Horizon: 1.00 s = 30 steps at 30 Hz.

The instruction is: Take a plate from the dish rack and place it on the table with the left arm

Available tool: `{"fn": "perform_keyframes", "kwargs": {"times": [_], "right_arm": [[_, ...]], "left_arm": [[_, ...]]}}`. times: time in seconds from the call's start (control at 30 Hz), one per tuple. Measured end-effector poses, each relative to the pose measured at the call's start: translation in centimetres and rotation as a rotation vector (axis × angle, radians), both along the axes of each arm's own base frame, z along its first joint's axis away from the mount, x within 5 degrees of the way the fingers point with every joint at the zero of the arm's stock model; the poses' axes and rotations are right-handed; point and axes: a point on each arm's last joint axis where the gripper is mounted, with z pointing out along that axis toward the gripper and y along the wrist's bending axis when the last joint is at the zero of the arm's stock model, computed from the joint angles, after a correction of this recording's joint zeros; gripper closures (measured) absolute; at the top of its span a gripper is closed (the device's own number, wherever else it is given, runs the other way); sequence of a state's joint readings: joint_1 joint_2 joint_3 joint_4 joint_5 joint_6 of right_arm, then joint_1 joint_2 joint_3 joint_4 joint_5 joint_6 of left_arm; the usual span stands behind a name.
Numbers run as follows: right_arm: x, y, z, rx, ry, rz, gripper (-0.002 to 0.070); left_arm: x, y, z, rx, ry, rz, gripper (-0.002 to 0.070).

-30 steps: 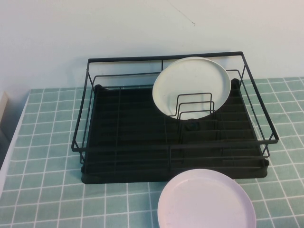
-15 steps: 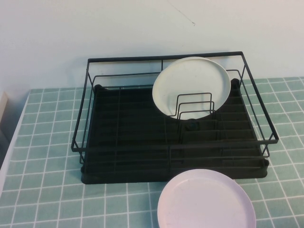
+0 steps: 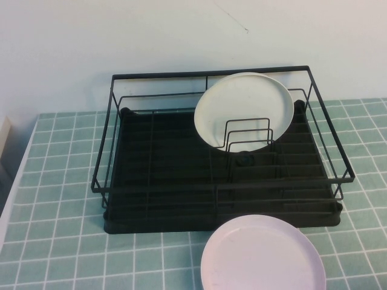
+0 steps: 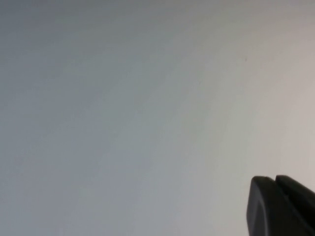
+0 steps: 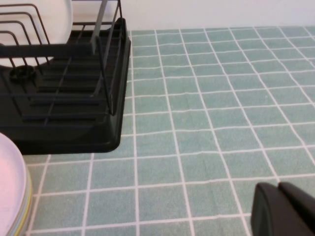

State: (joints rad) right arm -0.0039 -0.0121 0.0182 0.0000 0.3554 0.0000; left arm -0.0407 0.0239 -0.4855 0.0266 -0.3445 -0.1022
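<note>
The creamy-white plate [image 3: 244, 109] stands on edge in the back right part of the black dish rack [image 3: 157, 181], leaning against upright wire dividers. It also shows partly in the right wrist view [image 5: 55, 19]. Neither arm shows in the high view. My left gripper [image 4: 275, 179] is shut and empty, in front of a blank pale wall, with no rack or plate in its view. My right gripper [image 5: 278, 186] is shut and empty, low over the teal tiled table [image 5: 221, 98] to the right of the rack [image 5: 74, 123].
A pale pink plate [image 3: 263, 257] lies flat on the table just in front of the rack's right half; in the right wrist view [image 5: 10, 187] a yellowish edge shows under it. Bare tiles [image 3: 54, 241] lie left of the rack.
</note>
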Motion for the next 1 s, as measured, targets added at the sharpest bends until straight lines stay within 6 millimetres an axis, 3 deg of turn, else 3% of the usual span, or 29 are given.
{"fn": "perform_keyframes", "kwargs": {"times": [0.07, 0.2, 0.4, 0.53, 0.63, 0.77, 1.0], "right_arm": [[0.0, 0.0, 0.0, 0.000, 0.000, 0.000, 0.0678], [0.0, 0.0, 0.0, 0.000, 0.000, 0.000, 0.0678], [0.0, 0.0, 0.0, 0.000, 0.000, 0.000, 0.0678], [0.0, 0.0, 0.0, 0.000, 0.000, 0.000, 0.0678], [0.0, 0.0, 0.0, 0.000, 0.000, 0.000, 0.0678], [0.0, 0.0, 0.0, 0.000, 0.000, 0.000, 0.0678], [0.0, 0.0, 0.0, 0.000, 0.000, 0.000, 0.0678]], "left_arm": [[0.2, 0.1, 2.5, -0.057, 0.110, -0.049, 0.0678], [2.8, -0.1, 6.6, -0.061, 0.405, -0.058, 0.0678], [9.5, -1.7, 11.1, 0.164, 0.946, -0.108, 0.0678], [14.6, -3.6, 12.6, 0.362, 1.126, -0.286, 0.0678], [18.8, -4.9, 13.0, 0.439, 1.132, -0.413, 0.0678], [25.2, -6.2, 12.1, 0.306, 1.087, -0.593, 0.0678], [32.2, -8.5, 7.7, 0.466, 1.010, -0.866, 0.0678]]}}
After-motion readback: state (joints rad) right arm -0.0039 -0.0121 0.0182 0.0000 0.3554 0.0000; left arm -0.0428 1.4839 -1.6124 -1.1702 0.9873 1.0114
